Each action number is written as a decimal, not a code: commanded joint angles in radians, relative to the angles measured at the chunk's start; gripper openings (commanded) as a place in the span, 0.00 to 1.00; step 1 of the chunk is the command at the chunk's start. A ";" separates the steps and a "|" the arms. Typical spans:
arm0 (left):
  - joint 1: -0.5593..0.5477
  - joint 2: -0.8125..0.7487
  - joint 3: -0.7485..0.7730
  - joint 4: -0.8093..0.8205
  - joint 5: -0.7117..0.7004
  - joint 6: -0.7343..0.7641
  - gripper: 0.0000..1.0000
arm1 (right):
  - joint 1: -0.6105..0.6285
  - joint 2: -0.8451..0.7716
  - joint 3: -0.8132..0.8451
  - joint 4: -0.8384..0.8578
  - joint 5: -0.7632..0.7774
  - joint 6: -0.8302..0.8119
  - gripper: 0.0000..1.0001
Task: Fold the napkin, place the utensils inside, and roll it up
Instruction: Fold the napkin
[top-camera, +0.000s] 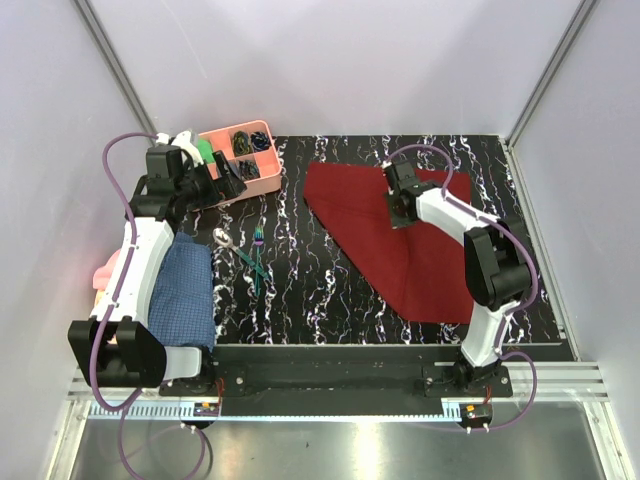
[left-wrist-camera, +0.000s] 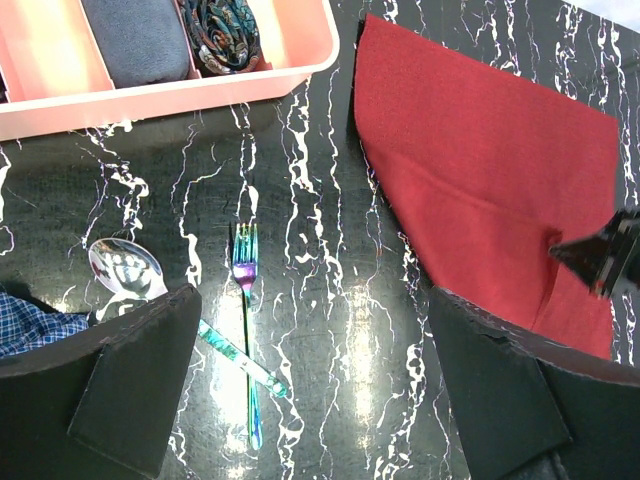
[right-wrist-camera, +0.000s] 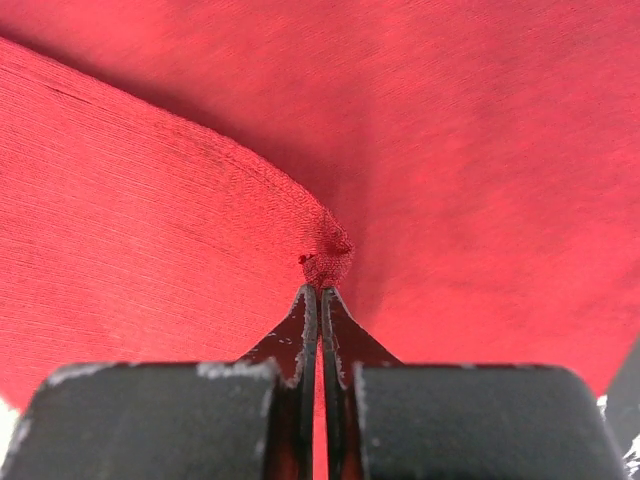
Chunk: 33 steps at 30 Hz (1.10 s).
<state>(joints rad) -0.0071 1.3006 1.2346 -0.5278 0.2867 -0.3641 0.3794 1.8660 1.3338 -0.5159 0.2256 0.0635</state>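
The dark red napkin (top-camera: 420, 270) lies on the right half of the black marbled table. My right gripper (top-camera: 402, 207) is shut on a pinched bit of the napkin (right-wrist-camera: 450, 150), with a small tuft of cloth bunched at the closed tips (right-wrist-camera: 322, 288). The utensils lie left of centre: a silvery spoon (top-camera: 222, 237) and a teal-purple fork (top-camera: 259, 243). My left gripper (top-camera: 226, 180) hovers open above them with nothing in it. In its wrist view (left-wrist-camera: 312, 300) the fork (left-wrist-camera: 246, 300), the spoon (left-wrist-camera: 125, 268) and a crossing teal handle (left-wrist-camera: 240, 358) lie between the wide fingers. The napkin (left-wrist-camera: 480, 180) is to the right.
A pink compartment tray (top-camera: 275, 160) with small dark items stands at the back left, its front wall (left-wrist-camera: 200, 95) just beyond the utensils. A blue checked cloth (top-camera: 185, 290) and a pink cloth (top-camera: 108, 270) lie at the left edge under the left arm.
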 joint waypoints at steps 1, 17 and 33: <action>0.006 0.008 -0.001 0.043 0.029 -0.003 0.99 | -0.086 0.041 0.086 0.028 0.060 -0.059 0.00; 0.007 0.019 -0.003 0.043 0.025 -0.003 0.99 | -0.312 0.193 0.291 0.022 0.103 -0.229 0.00; 0.006 0.035 -0.003 0.043 0.022 -0.003 0.99 | -0.373 0.352 0.490 0.019 0.126 -0.306 0.00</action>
<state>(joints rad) -0.0071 1.3308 1.2343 -0.5240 0.2878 -0.3668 0.0017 2.2024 1.7466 -0.5140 0.3248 -0.2070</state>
